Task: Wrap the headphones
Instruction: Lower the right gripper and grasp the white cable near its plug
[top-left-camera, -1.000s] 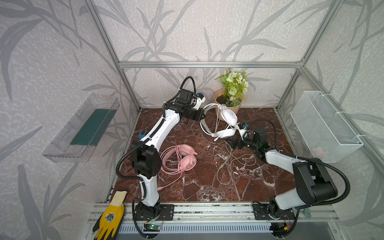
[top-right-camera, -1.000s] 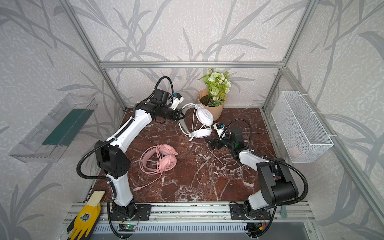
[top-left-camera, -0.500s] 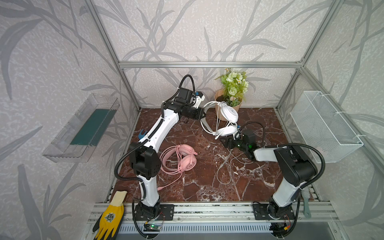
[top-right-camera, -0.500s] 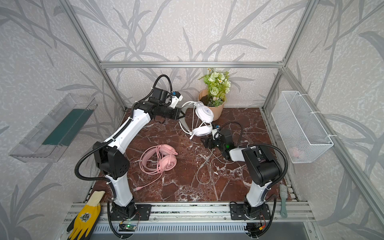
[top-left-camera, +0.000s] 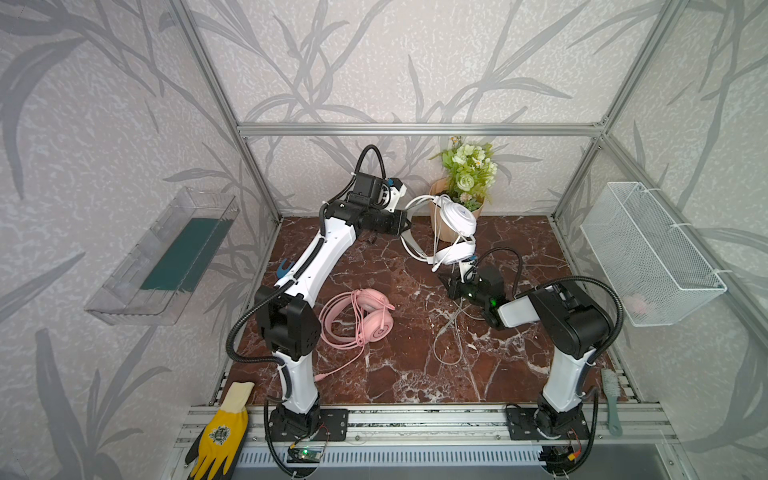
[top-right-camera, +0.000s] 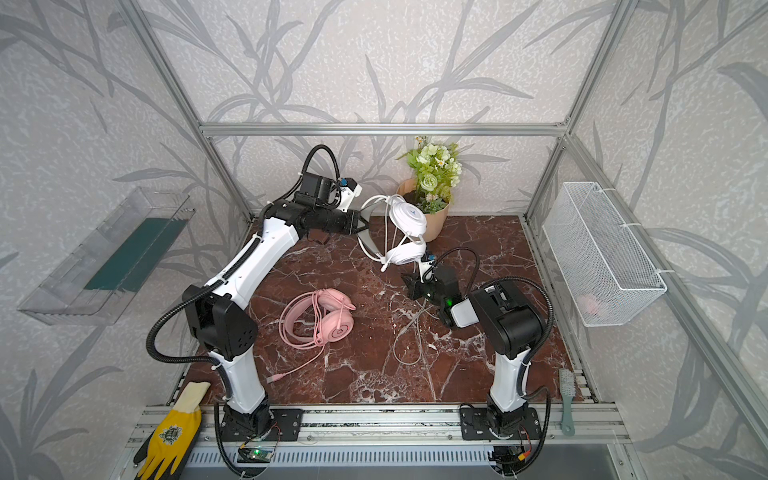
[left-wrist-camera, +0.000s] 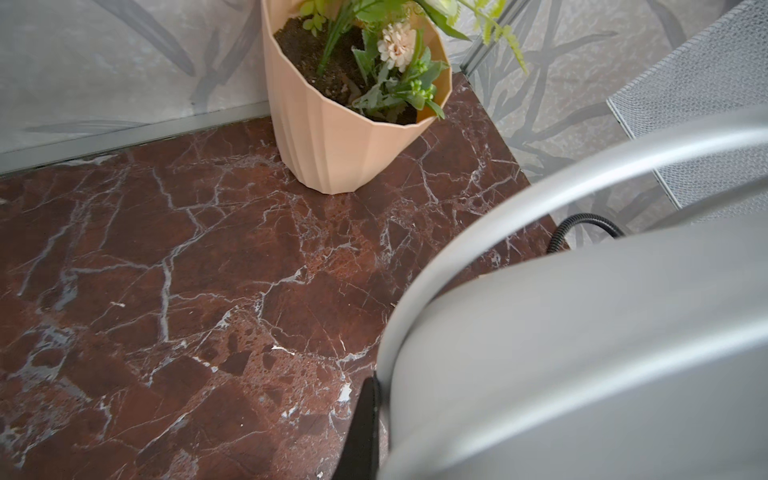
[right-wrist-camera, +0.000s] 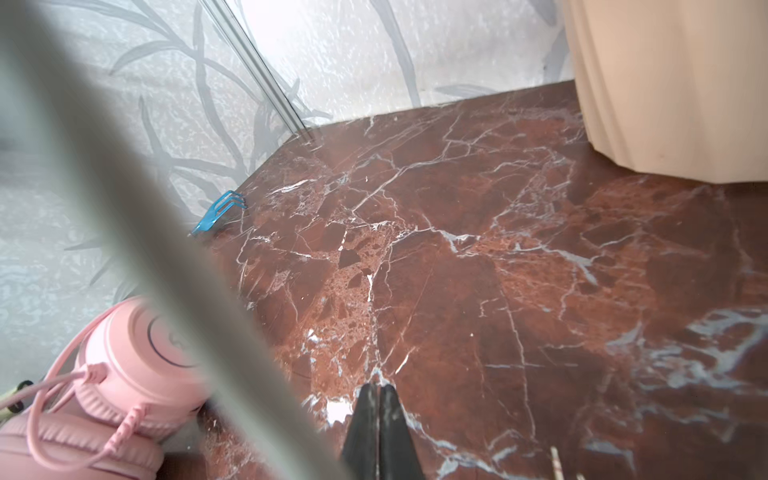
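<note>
The white headphones (top-left-camera: 457, 218) hang in the air at the back, in front of the flower pot. My left gripper (top-left-camera: 405, 226) is shut on their headband (left-wrist-camera: 582, 332); one black finger (left-wrist-camera: 365, 424) presses against it. Their white cable drops to a loose loop on the table (top-left-camera: 446, 345). My right gripper (top-left-camera: 444, 281) sits low under the lower earcup (top-right-camera: 405, 253). It is shut (right-wrist-camera: 378, 390), fingertips together with nothing showing between them. A blurred grey band (right-wrist-camera: 124, 187) crosses close to its camera. The pink headphones (top-left-camera: 374, 320) lie flat at centre left, cable looped around them.
A peach flower pot (top-right-camera: 436, 226) stands at the back. A wire basket (top-left-camera: 648, 257) hangs on the right wall and a clear tray (top-left-camera: 166, 257) on the left wall. A blue clip (right-wrist-camera: 218, 214) lies by the left wall. A yellow glove (top-left-camera: 220, 436) and a brush (top-left-camera: 611, 399) rest at the front.
My right gripper has shut and moved left to under the white headphones' lower earcup, its arm folding up. The left arm holds the headband as before.
</note>
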